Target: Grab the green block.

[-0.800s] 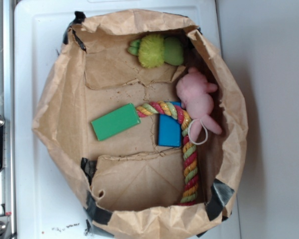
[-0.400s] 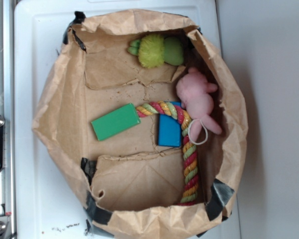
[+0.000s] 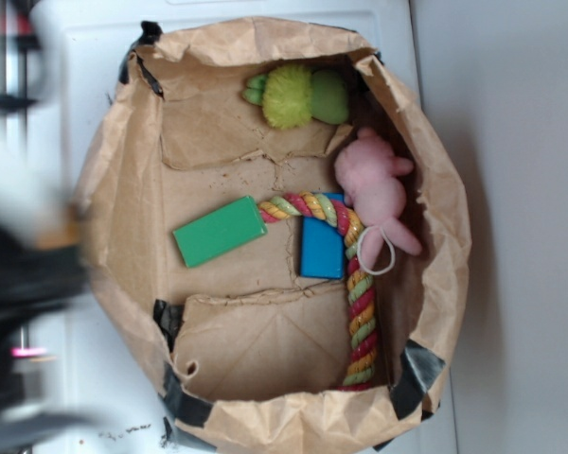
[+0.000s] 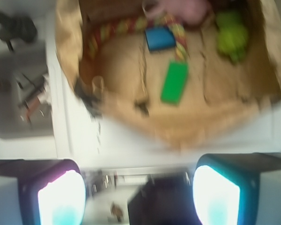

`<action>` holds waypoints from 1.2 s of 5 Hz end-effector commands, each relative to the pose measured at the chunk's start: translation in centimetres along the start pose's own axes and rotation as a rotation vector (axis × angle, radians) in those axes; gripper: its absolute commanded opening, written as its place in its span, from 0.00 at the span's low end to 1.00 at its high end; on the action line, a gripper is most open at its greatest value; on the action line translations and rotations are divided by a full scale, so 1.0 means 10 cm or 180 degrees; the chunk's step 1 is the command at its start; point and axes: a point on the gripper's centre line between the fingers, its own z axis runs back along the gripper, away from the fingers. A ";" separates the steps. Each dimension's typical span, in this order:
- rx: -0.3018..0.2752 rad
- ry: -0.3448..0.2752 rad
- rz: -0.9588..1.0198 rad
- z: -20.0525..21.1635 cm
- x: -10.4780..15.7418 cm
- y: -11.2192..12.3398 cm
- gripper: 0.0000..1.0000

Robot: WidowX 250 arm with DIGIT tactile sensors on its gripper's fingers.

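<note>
**Non-task items in the workspace**

A brown paper bag (image 3: 114,218), its rim rolled outward and patched with black tape (image 3: 418,371), lies open on a white surface (image 3: 66,76). On the bag's floor:

- A blue block (image 3: 321,249) lies flat, right of centre.
- A multicoloured rope (image 3: 357,303) arches over the blue block's top edge and runs down its right side toward the bag's lower rim.
- A pink plush toy (image 3: 377,192) lies against the right wall, touching the rope.
- A lime-green plush toy (image 3: 298,96) lies at the upper wall.

The wrist view is blurred; it shows a grey tray (image 4: 18,98) beside the bag, contents indistinct.
</note>
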 end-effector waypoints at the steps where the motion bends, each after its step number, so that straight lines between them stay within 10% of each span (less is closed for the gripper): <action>1: 0.0090 -0.0306 -0.0038 -0.25 0.62 0.30 1.00; 6: 0.0146 -0.0495 0.0122 -0.60 0.73 0.46 1.00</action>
